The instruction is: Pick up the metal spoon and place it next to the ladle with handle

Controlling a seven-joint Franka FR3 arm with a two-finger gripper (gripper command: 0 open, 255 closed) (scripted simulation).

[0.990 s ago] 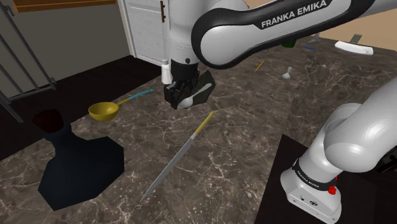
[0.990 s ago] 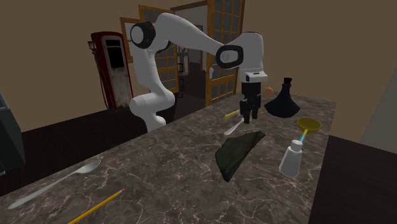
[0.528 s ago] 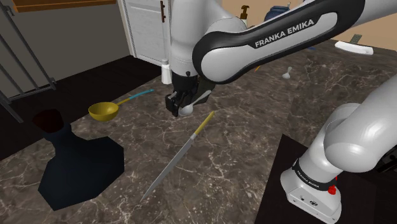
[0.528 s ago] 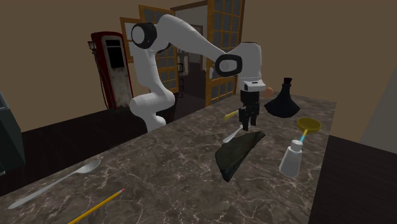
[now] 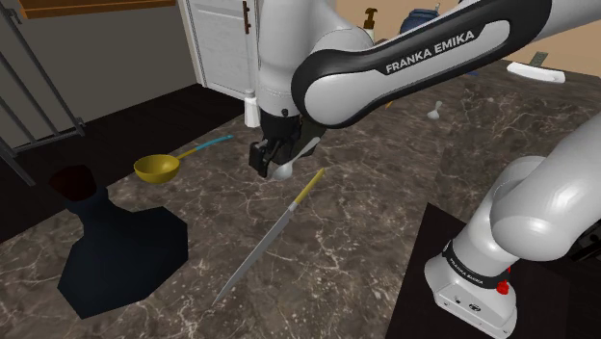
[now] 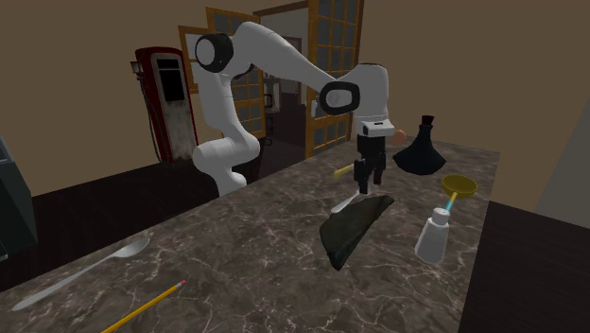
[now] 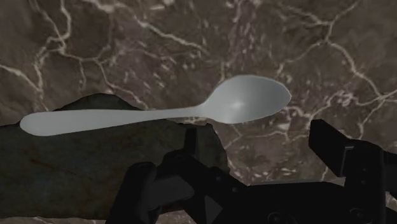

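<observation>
**Fingers spread over the spoon, nothing pinched**

My gripper hangs low over the dark marble counter. My two black fingers stand apart and clasp nothing. The pale grey spoon lies flat just past their tips. Its bowl rests on bare marble opposite the gap between them, and its handle runs out over the dark cloth.

By my count there is one ladle, with a yellow bowl and a blue handle. It lies to the shoulder view's left of the spoon, apart from it, with open marble between them. There is one knife, a grey blade with a yellow handle whose end lies just beside the spoon. There is one cloth and one yellow pencil.

A second long silvery utensil, spoon-shaped as far as I can tell, lies well away at the second exterior view's lower left, near the pencil.

Among the things that can hold something are the ladle's bowl, which shows its own yellow inside, one small white bottle and one black flask with a narrow neck. I cannot tell what the bottle or the flask holds. In the second exterior view the bottle stands near the end of the ladle's handle.
</observation>
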